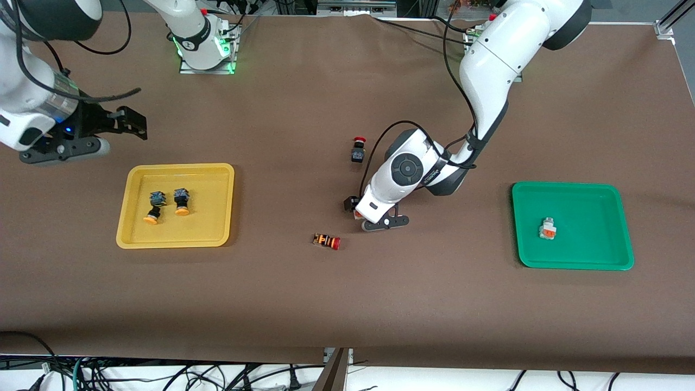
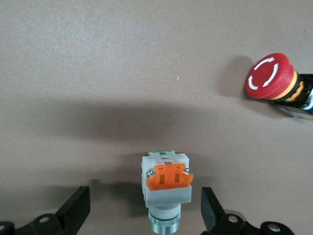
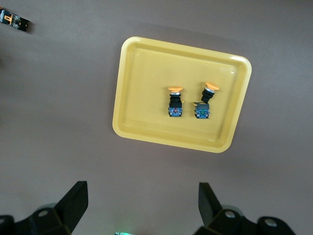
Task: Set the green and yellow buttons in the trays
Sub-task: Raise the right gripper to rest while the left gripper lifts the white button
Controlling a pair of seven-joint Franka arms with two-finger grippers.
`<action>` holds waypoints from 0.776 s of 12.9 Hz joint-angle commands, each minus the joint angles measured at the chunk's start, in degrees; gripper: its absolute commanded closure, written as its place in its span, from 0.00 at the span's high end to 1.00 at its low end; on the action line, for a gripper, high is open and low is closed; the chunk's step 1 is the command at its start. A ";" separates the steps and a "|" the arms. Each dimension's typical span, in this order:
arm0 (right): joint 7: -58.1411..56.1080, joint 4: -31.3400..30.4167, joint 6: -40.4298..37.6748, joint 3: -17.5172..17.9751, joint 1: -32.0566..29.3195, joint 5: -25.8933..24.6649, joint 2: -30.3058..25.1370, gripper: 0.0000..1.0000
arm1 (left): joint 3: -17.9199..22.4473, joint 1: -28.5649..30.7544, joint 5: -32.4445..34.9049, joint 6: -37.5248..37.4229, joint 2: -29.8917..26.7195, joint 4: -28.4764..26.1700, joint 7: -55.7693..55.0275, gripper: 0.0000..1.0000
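Note:
Two black-bodied buttons with yellow-orange caps (image 1: 153,207) (image 1: 181,201) lie in the yellow tray (image 1: 217,217); the right wrist view shows them too (image 3: 175,100) (image 3: 205,103). A white-bodied button with an orange mark (image 1: 548,228) lies in the green tray (image 1: 597,244). Another white button (image 2: 166,188) lies on the table mid-table, between the spread fingers (image 2: 76,210) of my left gripper (image 1: 358,213), which is down at it, open and apart from it. My right gripper (image 1: 127,122) hangs open and empty over the table beside the yellow tray (image 3: 142,88).
A black switch with a red cap (image 1: 358,150) stands farther from the front camera than the left gripper. An orange-striped piece with a red cap (image 1: 327,241) lies nearer, also showing in the left wrist view (image 2: 271,78). Cables trail from the left arm.

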 commanded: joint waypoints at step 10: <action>2.65 0.68 -4.55 0.52 -3.74 -0.25 -2.96 1.00 | 0.39 0.15 1.78 4.01 1.41 1.45 -0.55 0.15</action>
